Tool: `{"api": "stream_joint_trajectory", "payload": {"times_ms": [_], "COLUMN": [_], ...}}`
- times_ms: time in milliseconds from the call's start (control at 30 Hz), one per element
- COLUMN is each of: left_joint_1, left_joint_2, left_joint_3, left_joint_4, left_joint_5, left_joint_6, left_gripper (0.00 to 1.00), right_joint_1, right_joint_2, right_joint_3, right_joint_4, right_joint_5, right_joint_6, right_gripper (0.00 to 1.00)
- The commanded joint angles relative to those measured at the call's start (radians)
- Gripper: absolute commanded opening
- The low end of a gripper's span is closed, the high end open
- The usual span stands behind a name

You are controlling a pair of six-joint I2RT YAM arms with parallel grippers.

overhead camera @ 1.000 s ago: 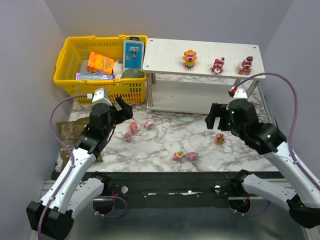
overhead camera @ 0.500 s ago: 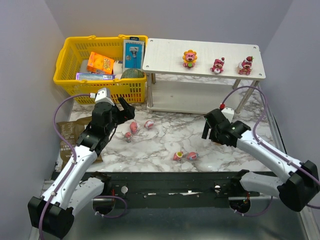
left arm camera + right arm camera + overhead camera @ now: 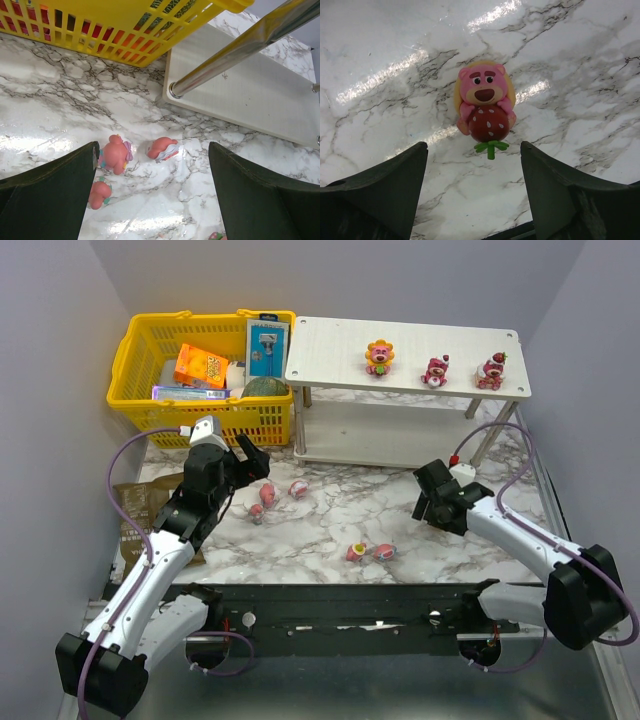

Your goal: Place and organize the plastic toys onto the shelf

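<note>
The white two-tier shelf (image 3: 330, 340) stands at the back right; its top holds a yellow-petal toy (image 3: 379, 357) and two pink bear toys (image 3: 435, 371) (image 3: 490, 371). Three pink toys (image 3: 268, 495) lie on the marble near my left gripper (image 3: 250, 458), which is open and empty above them; they show in the left wrist view (image 3: 115, 154). Two more toys (image 3: 370, 552) lie near the front. My right gripper (image 3: 432, 508) is open and low over a pink bear hugging a strawberry (image 3: 485, 107), which lies just beyond its fingertips (image 3: 410, 170). That bear is hidden in the top view.
A yellow mesh basket (image 3: 135, 360) with an orange box (image 3: 200, 367) and other packages stands at the back left, next to the shelf. A brown packet (image 3: 130, 505) lies at the table's left edge. The shelf's silver leg (image 3: 235, 50) and lower board (image 3: 250, 95) are just ahead of my left gripper.
My right arm has come down and forward from beside the shelf to just over the strawberry bear, now covering it in the top view. The left arm has barely moved.
</note>
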Motion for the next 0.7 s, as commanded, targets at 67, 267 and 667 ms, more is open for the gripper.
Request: {"api": "stream_joint_trajectory", "payload": {"times_ms": [67, 267, 667], "left_joint_1": [-0.003, -0.003, -0.003], "left_joint_2": [0.002, 0.005, 0.002], "left_joint_3": [0.03, 0.03, 0.033], "left_joint_4": [-0.014, -0.022, -0.029], "left_joint_5": [-0.002, -0.005, -0.016], "left_joint_6": [-0.001, -0.001, -0.001], "left_gripper": [0.99, 0.99, 0.99], "right_joint_1": [-0.044, -0.082, -0.123], "right_joint_2": [0.006, 0.026, 0.058], "right_joint_3": [-0.037, -0.046, -0.055], "right_joint_4": [0.1, 0.16, 0.208], "right_joint_5": [0.024, -0.007, -0.085], "right_joint_6": [-0.034, -0.076, -0.123], "right_gripper": [0.78, 0.7, 0.58]}}
